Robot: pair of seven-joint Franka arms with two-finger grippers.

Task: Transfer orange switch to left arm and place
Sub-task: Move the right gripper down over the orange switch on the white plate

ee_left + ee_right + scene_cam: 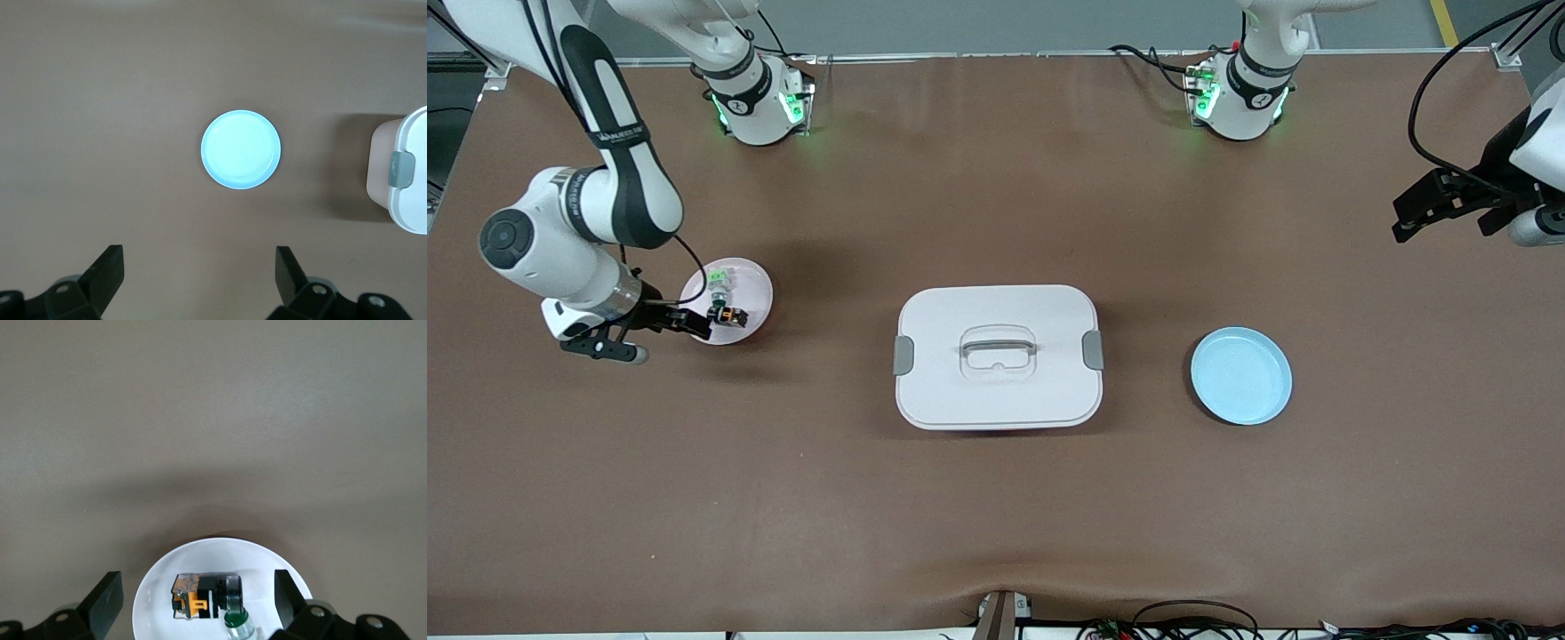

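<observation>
The orange switch, black with an orange end, lies on a small pale round plate toward the right arm's end of the table. My right gripper hangs open over this plate, with the switch below the gap between its fingers and untouched. The white box, with a lid handle and grey clips, stands mid-table. My left gripper hovers open and empty above the left arm's end of the table.
A green-topped grey switch shares the pale plate, touching the orange switch. An empty light-blue plate sits between the box and the left arm's end. Brown table surface surrounds everything.
</observation>
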